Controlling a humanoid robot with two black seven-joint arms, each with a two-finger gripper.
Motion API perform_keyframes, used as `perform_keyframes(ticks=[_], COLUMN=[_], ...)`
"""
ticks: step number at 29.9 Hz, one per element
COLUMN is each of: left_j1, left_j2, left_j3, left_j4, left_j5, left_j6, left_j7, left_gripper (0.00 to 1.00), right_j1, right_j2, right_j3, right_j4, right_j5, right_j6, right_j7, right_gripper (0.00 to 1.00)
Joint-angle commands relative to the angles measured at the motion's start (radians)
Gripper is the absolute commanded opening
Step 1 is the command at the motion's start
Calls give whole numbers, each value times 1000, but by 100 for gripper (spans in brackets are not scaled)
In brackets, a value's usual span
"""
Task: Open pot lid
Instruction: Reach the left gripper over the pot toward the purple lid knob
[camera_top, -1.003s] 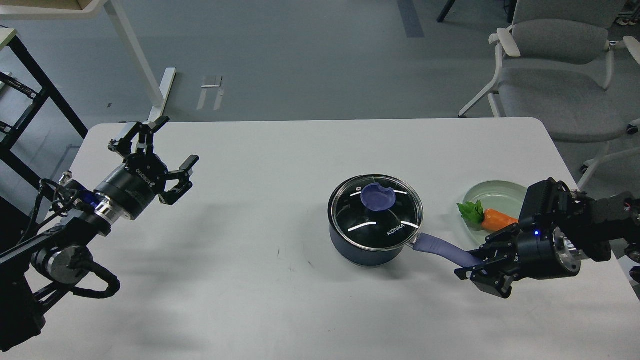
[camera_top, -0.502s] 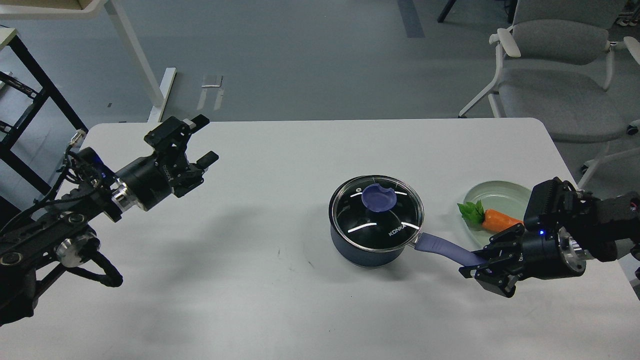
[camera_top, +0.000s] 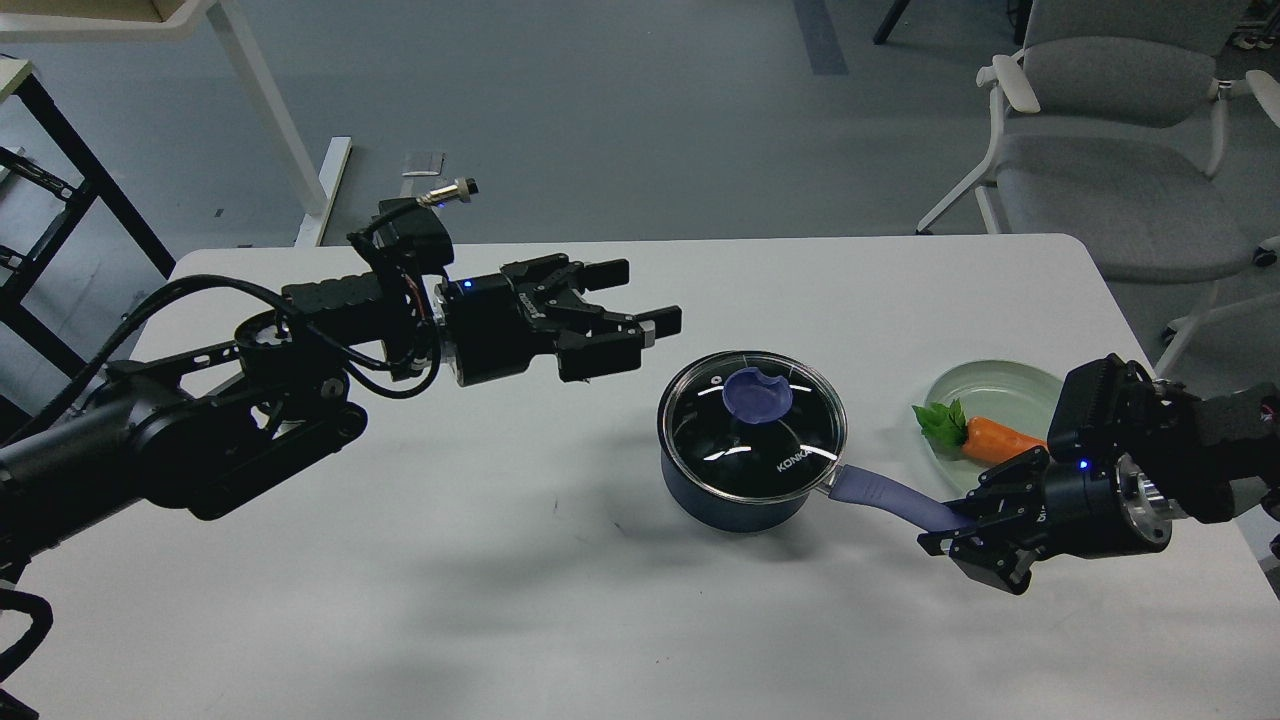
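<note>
A dark blue saucepan (camera_top: 745, 470) sits on the white table (camera_top: 520, 600), a little right of centre and nearer the right edge than the left. Its glass lid (camera_top: 752, 424) lies closed on the rim, with a blue-violet knob (camera_top: 757, 394) at its middle and the word KONKA on the glass. A blue-violet handle (camera_top: 890, 498) runs from the pan toward the near right corner.

The right gripper (camera_top: 958, 535) reaches in from the right edge, tilted steeply down and pointing left, its fingers clamped on the tip of that handle. The left gripper (camera_top: 645, 300) stretches horizontally from the left, its two fingers spread apart and pointing right, its tips just left of the lid's far edge and not touching it.

Half a second ago the left arm was bent back near the far left corner; it has since swung well across the table toward the pan. The right arm and the pan have kept their places.

Beside the pan, near the right edge, a pale green plate (camera_top: 1000, 385) holds a toy carrot (camera_top: 990, 440) with green leaves.
</note>
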Motion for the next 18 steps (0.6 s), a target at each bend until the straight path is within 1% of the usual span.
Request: perform_keyframes(ticks=[1, 4, 6, 13, 18], left_j1=[-64, -92, -113, -153, -156], left_j2=[-61, -103, -154, -269, -318], left_j3=[94, 99, 110, 189, 194], left_j4=[10, 54, 100, 243, 310], left_j5=[67, 148, 183, 228, 251], left_j6=[19, 23, 25, 71, 77], left_j7=[0, 0, 0, 0, 0], left_gripper=[99, 99, 99, 99, 99], right_j1=[-1, -1, -3, -1, -1], right_j2=[0, 0, 0, -3, -3], right_j3=[-1, -1, -1, -1, -1], right_j4=[0, 0, 0, 0, 0], right_j5=[1, 1, 1, 4, 4], right_j6=[0, 0, 0, 0, 0], right_j7=[0, 0, 0, 0, 0], right_gripper=[34, 34, 34, 34, 34])
